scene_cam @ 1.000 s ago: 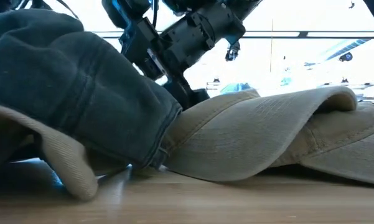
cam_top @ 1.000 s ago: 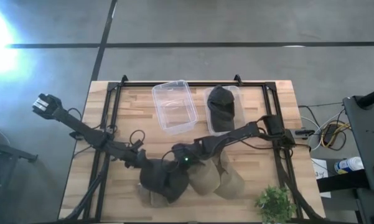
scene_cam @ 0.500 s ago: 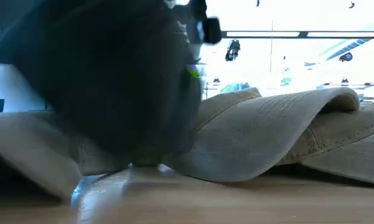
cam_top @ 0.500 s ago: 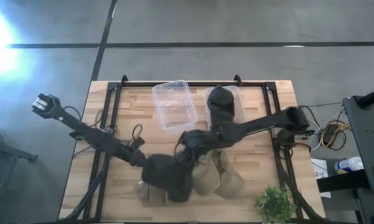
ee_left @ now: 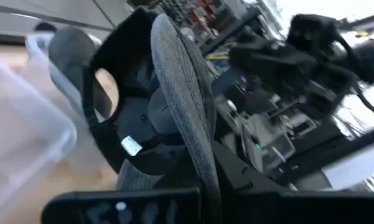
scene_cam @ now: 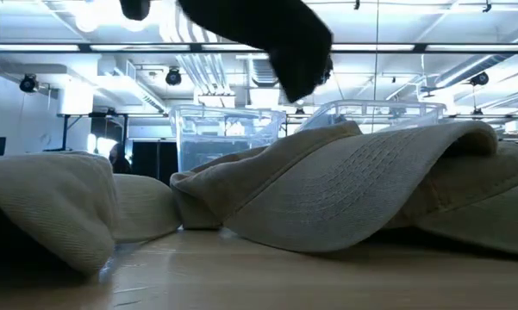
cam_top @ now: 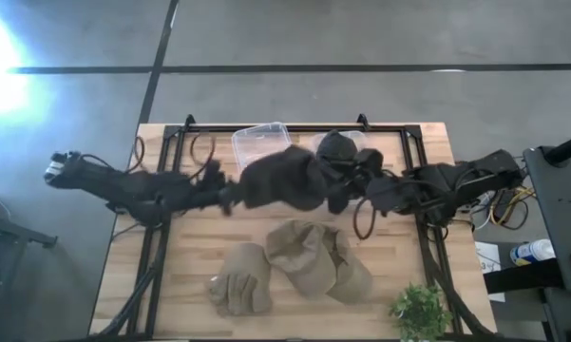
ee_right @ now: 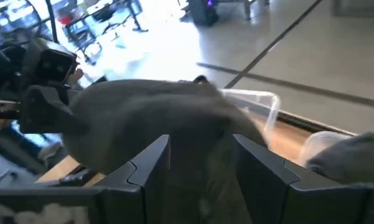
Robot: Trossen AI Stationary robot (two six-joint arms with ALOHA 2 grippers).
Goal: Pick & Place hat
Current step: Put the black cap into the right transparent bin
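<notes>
High view: the left gripper (cam_top: pixel 230 197) grasps the dark cap (cam_top: pixel 283 180), lifted between it and the right gripper above 2 clear containers (cam_top: pixel 258 139). 3 tan caps (cam_top: pixel 309 258) lie below on the table (cam_top: pixel 409 228).

Low view: the dark cap (scene_cam: pixel 267 34) hangs overhead.

Left wrist view: the brim (ee_left: pixel 183 118) sits clamped edge-on.

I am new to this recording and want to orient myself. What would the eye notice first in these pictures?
First, the dark hat, held up in the air between the left gripper and the right gripper, over the far middle of the table, partly above the clear bin. Next, the tan hats lying in a heap near the front edge. A second bin already holds another dark hat.
</notes>
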